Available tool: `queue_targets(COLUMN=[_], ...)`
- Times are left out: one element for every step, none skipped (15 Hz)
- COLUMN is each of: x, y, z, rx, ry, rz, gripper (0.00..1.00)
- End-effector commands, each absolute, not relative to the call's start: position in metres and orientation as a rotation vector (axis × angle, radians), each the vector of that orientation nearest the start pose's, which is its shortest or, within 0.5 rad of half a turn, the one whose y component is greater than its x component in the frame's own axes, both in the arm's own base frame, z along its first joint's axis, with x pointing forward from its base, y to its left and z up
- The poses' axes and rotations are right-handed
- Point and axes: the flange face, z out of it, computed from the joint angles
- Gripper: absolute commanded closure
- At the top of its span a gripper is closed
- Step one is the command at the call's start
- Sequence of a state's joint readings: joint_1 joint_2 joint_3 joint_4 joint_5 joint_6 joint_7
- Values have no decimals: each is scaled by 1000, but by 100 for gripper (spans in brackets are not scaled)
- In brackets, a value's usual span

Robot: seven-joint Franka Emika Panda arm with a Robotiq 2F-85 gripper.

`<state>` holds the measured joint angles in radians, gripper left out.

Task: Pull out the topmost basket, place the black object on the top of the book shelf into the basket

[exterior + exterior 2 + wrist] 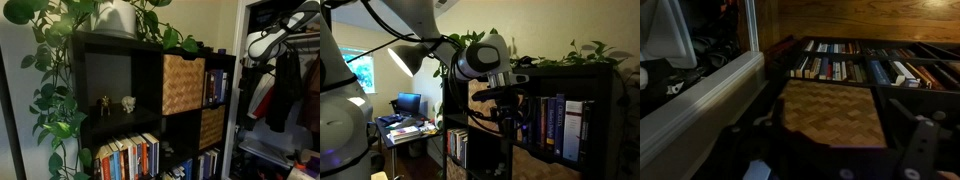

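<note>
The topmost basket [183, 83], tan woven wicker, sits pushed into the upper compartment of the tall black book shelf [105, 60]. In the wrist view the lower basket's checkered face [830, 108] fills the middle, framed by my gripper [835, 128], whose fingers are spread wide and hold nothing. In an exterior view my gripper [507, 90] hangs in front of the shelf [605, 75], close to the basket [483, 102]. A small dark object [190, 43] lies on the shelf top among leaves; its shape is unclear.
A potted trailing plant [115, 18] stands on the shelf top. A darker wicker basket [211, 127] sits lower down. Books [128, 157] fill several compartments, and two small figurines [116, 103] stand in one. Clothes [285, 90] hang beside the shelf. A desk with a monitor [408, 103] is behind.
</note>
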<state>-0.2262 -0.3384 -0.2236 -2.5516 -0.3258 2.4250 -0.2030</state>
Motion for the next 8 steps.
queue_targets(x=[395,395,395,395,395,395,395,398], y=[-192,-192,-192,-192,-192,-192,-192,-187], z=[405,405,405,405,405,405,405,405], rx=[-3354,-3354,-3354,-3354,-3354,-3354,-3354,-3342], ry=[30,30,30,30,30,30,30,31], rz=[-247,-246,-246,-246,-246,-246,-246,-245], gripper=[0,0,0,0,0,0,0,0])
